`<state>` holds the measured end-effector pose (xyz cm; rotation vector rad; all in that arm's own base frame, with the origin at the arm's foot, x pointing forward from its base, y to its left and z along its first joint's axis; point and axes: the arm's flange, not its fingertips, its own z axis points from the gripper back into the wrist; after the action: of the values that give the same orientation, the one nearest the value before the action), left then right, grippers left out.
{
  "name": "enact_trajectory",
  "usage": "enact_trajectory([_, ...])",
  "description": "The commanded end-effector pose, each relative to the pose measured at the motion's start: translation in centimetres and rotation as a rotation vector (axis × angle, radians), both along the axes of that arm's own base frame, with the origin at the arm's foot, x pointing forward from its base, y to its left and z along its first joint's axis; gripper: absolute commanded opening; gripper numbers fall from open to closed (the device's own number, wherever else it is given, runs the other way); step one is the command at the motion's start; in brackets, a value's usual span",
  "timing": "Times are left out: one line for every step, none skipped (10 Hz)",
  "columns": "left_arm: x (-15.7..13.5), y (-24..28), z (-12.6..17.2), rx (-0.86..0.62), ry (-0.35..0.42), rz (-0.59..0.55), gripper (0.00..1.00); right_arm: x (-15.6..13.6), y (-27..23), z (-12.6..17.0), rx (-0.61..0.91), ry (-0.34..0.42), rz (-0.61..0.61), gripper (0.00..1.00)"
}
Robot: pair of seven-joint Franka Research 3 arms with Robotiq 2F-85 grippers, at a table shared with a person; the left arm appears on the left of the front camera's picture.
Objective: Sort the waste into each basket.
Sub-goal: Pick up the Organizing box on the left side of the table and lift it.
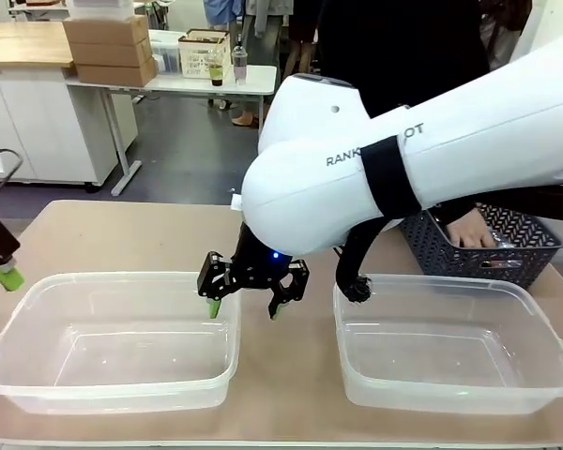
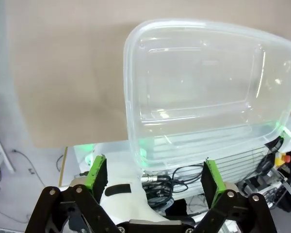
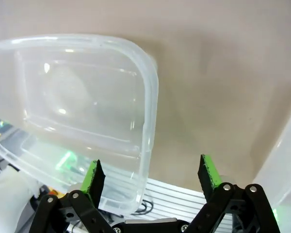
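- Sitting nearest on the table (image 1: 291,403), the left tub (image 1: 113,342) and the right tub (image 1: 455,342) are lying side by side as 2 separate tubs.
- Hovering at the left tub's right rim, the right gripper (image 1: 244,307) is holding its jaws wide, gripping nothing.
- Hanging just off the left tub's far-left corner, the left gripper (image 1: 7,277) is spreading its jaws, empty.
- Just beyond the right tub, a person's hand (image 1: 469,230) is reaching into a dark lattice basket (image 1: 530,239); I cannot tell its grasp.
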<state>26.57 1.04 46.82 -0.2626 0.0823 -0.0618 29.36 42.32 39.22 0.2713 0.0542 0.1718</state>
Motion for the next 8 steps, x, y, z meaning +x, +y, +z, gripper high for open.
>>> enact_trajectory([-0.9,-1.3,-5.5,0.003,0.093,-0.003,1.0,1.0,1.5,-1.2,-0.019,0.038,-0.001,1.0])
enact_trajectory([-1.4,-1.7,-8.1,0.012,0.158,-0.004,1.0,1.2,2.3,-1.7,-0.039,0.05,0.014,1.0])
enact_trajectory([-1.8,-2.2,-10.6,0.033,0.202,-0.006,1.0,1.5,2.6,-2.2,-0.053,0.061,0.018,1.0])
enact_trajectory([-2.1,-2.5,-11.7,0.047,0.207,-0.006,1.0,1.7,2.5,-2.4,-0.056,0.071,0.002,1.0])
enact_trajectory([-2.3,-2.6,-11.8,0.034,0.224,-0.013,1.0,1.7,2.4,-2.4,-0.063,0.077,-0.007,1.0])
enact_trajectory([-2.4,-2.7,-11.9,0.031,0.218,-0.024,1.0,1.6,2.4,-2.3,-0.072,0.095,-0.008,1.0])
enact_trajectory([-2.3,-2.7,-12.3,0.014,0.217,-0.036,1.0,1.5,2.5,-2.2,-0.102,0.112,0.0,0.47])
enact_trajectory([-2.2,-2.8,-12.7,0.016,0.207,-0.049,0.47,1.5,2.5,-2.0,-0.123,0.103,-0.013,0.43])
